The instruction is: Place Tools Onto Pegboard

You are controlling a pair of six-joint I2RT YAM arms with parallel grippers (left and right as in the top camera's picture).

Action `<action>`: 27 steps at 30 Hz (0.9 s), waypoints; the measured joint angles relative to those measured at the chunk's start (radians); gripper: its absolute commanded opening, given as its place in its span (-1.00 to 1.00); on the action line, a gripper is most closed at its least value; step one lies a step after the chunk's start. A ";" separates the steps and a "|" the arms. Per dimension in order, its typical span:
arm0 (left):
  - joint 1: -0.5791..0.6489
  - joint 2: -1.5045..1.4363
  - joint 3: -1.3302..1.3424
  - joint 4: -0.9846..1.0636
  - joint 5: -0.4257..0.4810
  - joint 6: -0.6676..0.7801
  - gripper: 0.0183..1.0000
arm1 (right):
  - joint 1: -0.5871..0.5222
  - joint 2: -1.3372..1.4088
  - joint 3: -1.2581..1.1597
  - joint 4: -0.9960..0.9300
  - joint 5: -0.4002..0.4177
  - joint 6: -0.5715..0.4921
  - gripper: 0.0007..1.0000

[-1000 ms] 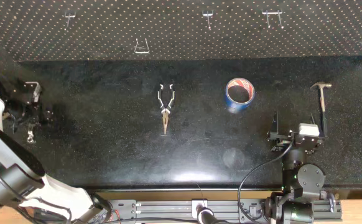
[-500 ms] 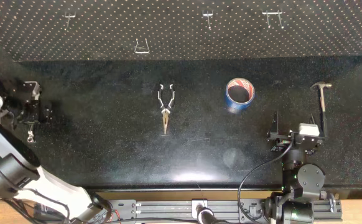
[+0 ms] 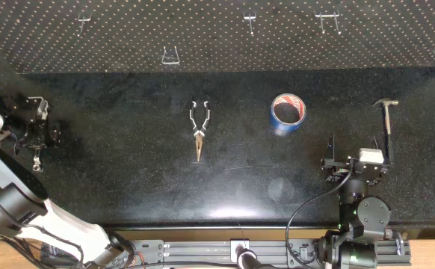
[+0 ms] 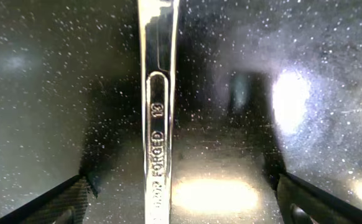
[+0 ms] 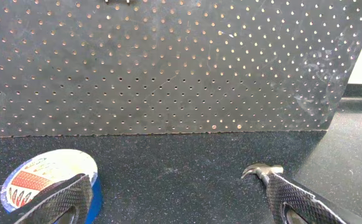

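**Step: left arm set to grab the wrench, nothing hung yet**

Left gripper (image 4: 184,198) is at the far left of the tabletop (image 3: 128,172). Its fingers are spread wide, one on each side of the wrench (image 4: 158,124), which lies flat between them. I can't see any contact with the shaft, so my read is that the pick isn't made.

Next move calls for closing square across that thin, slick shaft, centred so it doesn't twist, then lifting it to a free hook.

Right gripper (image 5: 181,202) sits near its base, fingers wide and holding nothing.

Further out, the pliers (image 3: 199,128), tape roll (image 3: 287,112) and hammer (image 3: 386,123) lie loose.

At the back is the pegboard (image 3: 217,37), with nothing on its hooks (image 3: 170,57).
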 measured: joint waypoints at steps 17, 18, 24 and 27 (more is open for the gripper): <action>0.000 0.000 0.000 0.046 -0.016 -0.017 0.08 | 0.000 0.000 0.000 0.000 0.000 0.000 0.84; 0.000 0.000 0.000 0.046 -0.018 -0.020 0.03 | 0.000 0.000 0.000 0.000 0.000 0.000 0.84; -0.001 0.000 0.000 0.049 -0.027 -0.027 -0.48 | 0.000 0.000 0.000 0.000 0.000 0.000 0.84; -0.005 0.000 0.000 0.052 -0.035 -0.029 -0.59 | 0.000 0.000 0.000 0.000 0.000 0.000 0.84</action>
